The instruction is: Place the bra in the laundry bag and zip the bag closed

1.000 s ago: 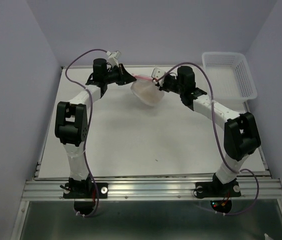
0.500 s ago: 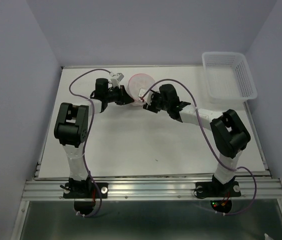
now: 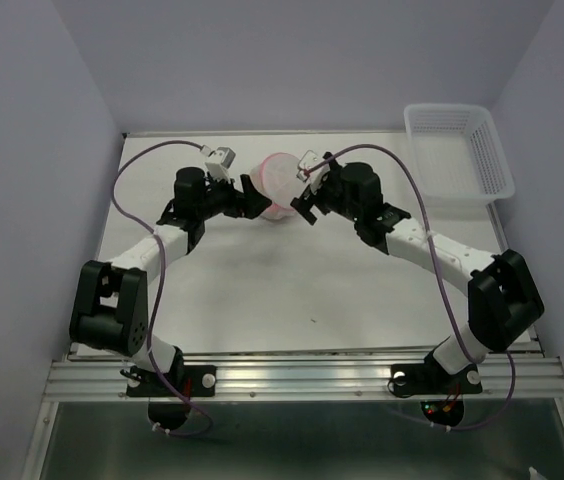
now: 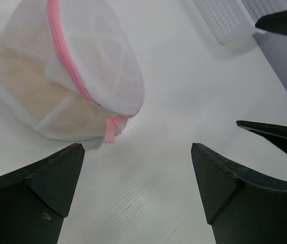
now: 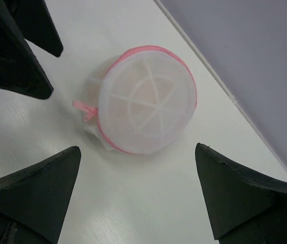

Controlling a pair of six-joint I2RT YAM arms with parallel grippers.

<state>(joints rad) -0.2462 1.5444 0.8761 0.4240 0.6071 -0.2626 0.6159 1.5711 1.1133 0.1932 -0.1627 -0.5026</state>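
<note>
Laundry bag: the small round clamshell laundry bag of translucent white mesh with pink edging is seen resting on the white table top, at its far middle. It lies between the two grippers and is touched by neither.
Bra: the soft tan fabric bra is made out through the mesh, packed into the lower half of the laundry bag. No cup or strap is seen outside it.
Zipper: the pink zipper band is seen running along part of the rim in both wrist views. The pink ribbon pull hangs at the low edge, on the side turned to the arms. The underside of the rim is hidden.
Left gripper: the left gripper is aimed at the laundry bag from near by, with its black fingers spread wide and nothing held.
Right gripper: the right gripper is likewise spread wide and empty, pointed at the round face of the laundry bag.
Step in hand: the placing is judged done and the zip appears closed, so the closing stage of the task is taken to be reached.
Next move: if the hidden stretch is found open, the ribbon pull must be pinched by one gripper while the laundry bag is steadied by the other. Otherwise both arms need only be drawn away without the ribbon pull being snagged.
Surroundings: a rigid white slotted plastic basket stands at the far right corner, well apart.
</note>
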